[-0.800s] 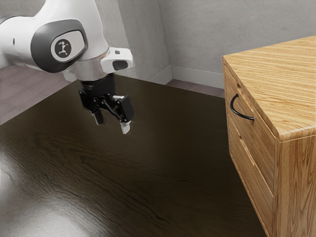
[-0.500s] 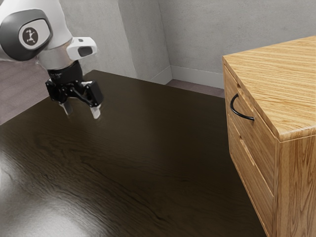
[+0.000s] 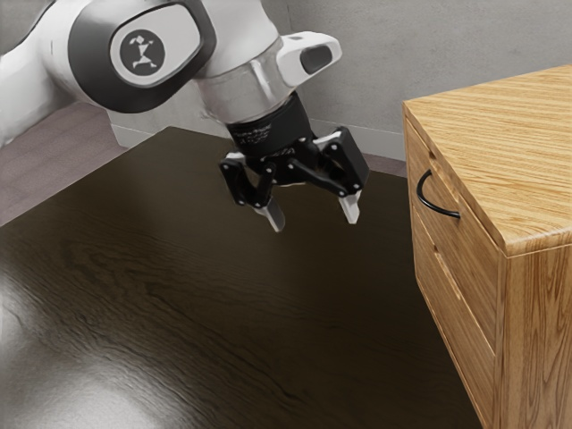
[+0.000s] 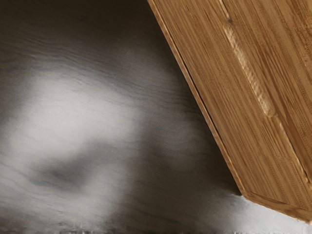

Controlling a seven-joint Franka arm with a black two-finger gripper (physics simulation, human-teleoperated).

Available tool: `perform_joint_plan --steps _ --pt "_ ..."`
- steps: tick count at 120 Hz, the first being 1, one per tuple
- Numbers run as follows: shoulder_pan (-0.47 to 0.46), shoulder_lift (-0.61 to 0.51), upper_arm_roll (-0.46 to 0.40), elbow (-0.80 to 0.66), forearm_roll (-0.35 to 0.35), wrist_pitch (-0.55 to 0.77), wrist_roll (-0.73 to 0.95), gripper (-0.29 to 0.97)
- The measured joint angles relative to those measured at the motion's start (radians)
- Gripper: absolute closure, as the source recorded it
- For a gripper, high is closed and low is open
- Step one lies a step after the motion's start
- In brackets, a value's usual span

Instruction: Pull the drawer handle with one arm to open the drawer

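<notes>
Since half a second ago, the tool has been swinging from the nine o'clock edge of the exterior view toward the middle, and it is now hanging much nearer the cabinet.

At ten o'clock in the exterior view, the arm is reaching in, its glossy white shell carrying a rounded grey panel and ending in a ribbed black wrist. Below it, the tool is pointing down over the table with its two fingers spread wide apart and gripping nothing; the pale tips are hovering clear of the surface. The table is showing as a dark, polished wood slab with fine grain and soft reflections. Behind it, a plain grey wall is meeting a brownish floor.

At the tool's three o'clock, apart from it, the drawer handle is standing out as a thin black curved bar on the upper drawer. That drawer's front is sitting flush in the cabinet's face, a boxy block of warm, strongly grained oak-coloured wood.

In the wrist view, the dark table is lying under the hand, with the cabinet's straight-edged wooden face beside it, bearing a pale elongated groove.
</notes>
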Motion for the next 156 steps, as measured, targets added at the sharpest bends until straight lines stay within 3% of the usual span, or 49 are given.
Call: perform_joint_plan --steps 24,38,57,103,156 --pt "0.001 -0.031 0.003 -0.046 -0.015 0.038 -0.166 0.0" --pt "0.107 -0.116 0.003 -0.222 -0.046 0.173 -0.238 0.0" --pt "0.047 -0.193 0.003 -0.356 -0.069 0.352 -0.314 0.0" --pt "-0.013 -0.165 -0.004 -0.379 -0.077 0.551 -0.434 0.0" --pt "-0.036 -0.12 -0.009 -0.362 -0.069 0.611 -0.502 0.0"
